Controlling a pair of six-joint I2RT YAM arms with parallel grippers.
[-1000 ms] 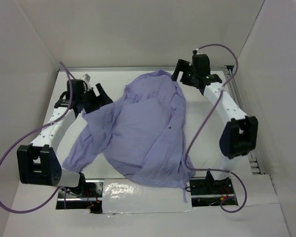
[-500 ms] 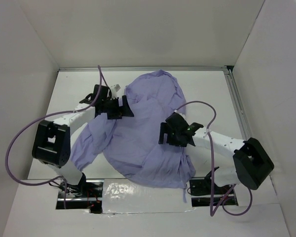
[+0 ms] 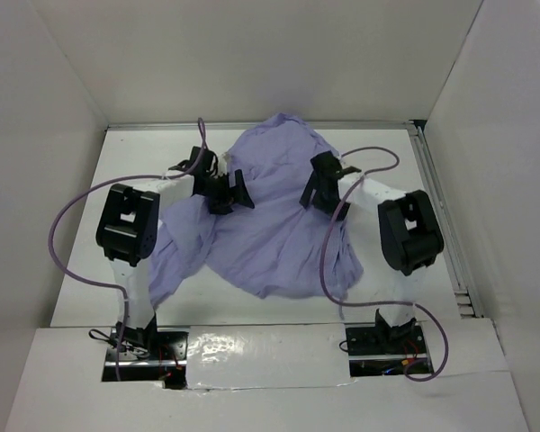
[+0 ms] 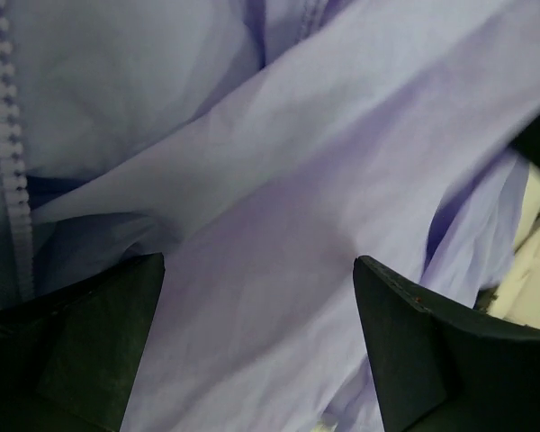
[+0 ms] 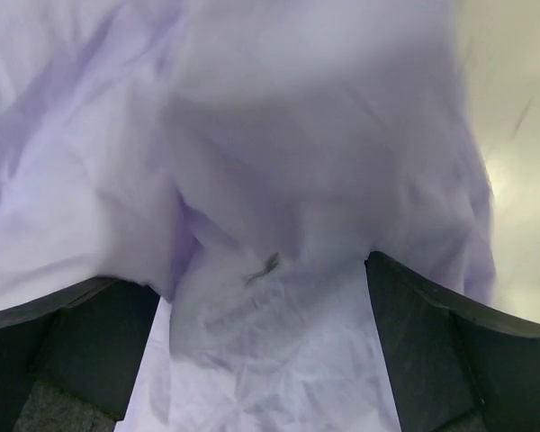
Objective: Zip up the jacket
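The lavender jacket (image 3: 272,225) lies crumpled in the middle of the white table. My left gripper (image 3: 232,193) hovers over its left side, near a sleeve. In the left wrist view the fabric (image 4: 279,180) fills the frame and a strip of zipper teeth (image 4: 9,162) runs down the far left; this gripper (image 4: 261,306) is open with cloth beneath the gap. My right gripper (image 3: 319,191) is over the jacket's right side. In the right wrist view it (image 5: 263,315) is open above wrinkled fabric (image 5: 279,162) bearing a small dark mark (image 5: 265,264).
White walls enclose the table on three sides. A metal rail (image 3: 441,211) runs along the right edge. Purple cables (image 3: 72,234) loop from both arms. A shiny strip (image 3: 265,346) lies along the near edge between the arm bases.
Both arms have swung in over the jacket. The right gripper moved from the upper right of the cloth down toward its middle; the left edged right. The jacket is more bunched.
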